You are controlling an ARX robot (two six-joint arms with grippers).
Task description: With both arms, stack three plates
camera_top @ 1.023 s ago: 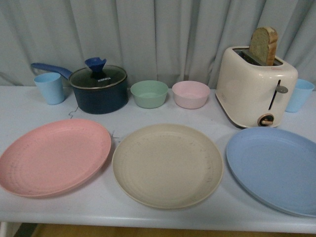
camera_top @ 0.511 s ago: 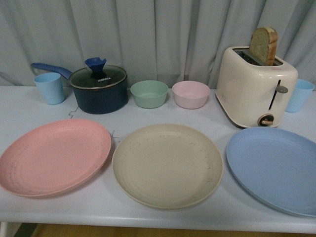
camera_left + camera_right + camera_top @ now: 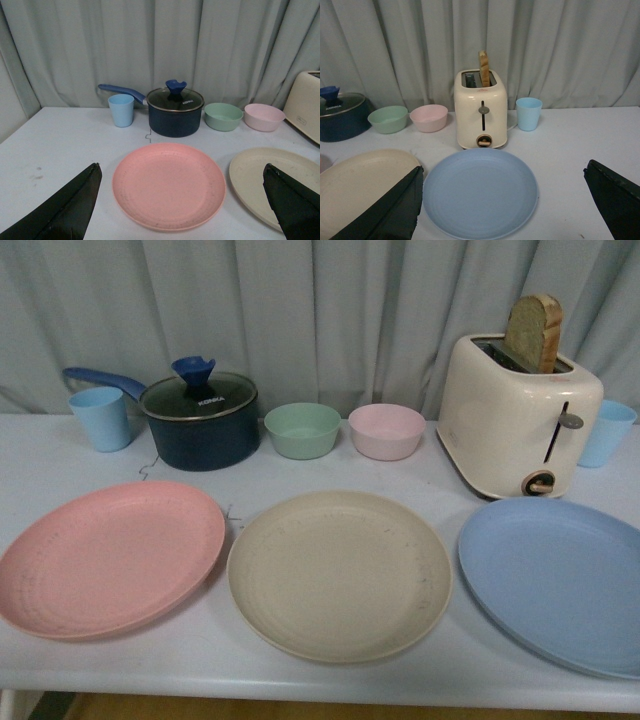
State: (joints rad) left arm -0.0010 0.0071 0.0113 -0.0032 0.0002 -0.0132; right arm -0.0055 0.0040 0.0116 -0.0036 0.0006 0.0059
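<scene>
Three plates lie side by side along the table's front: the pink plate [image 3: 108,556] on the left, the beige plate [image 3: 338,572] in the middle, the blue plate [image 3: 560,580] on the right, partly cut off by the frame edge. Neither arm shows in the front view. My left gripper [image 3: 181,200] is open and empty, above and short of the pink plate [image 3: 169,184], with the beige plate [image 3: 265,180] beside it. My right gripper [image 3: 502,202] is open and empty, above and short of the blue plate [image 3: 480,192]; the beige plate [image 3: 360,185] lies beside it.
At the back stand a light blue cup [image 3: 101,418], a dark blue pot with glass lid [image 3: 200,420], a green bowl [image 3: 302,430], a pink bowl [image 3: 387,431], a cream toaster with bread [image 3: 518,412] and another blue cup [image 3: 606,432]. A curtain hangs behind.
</scene>
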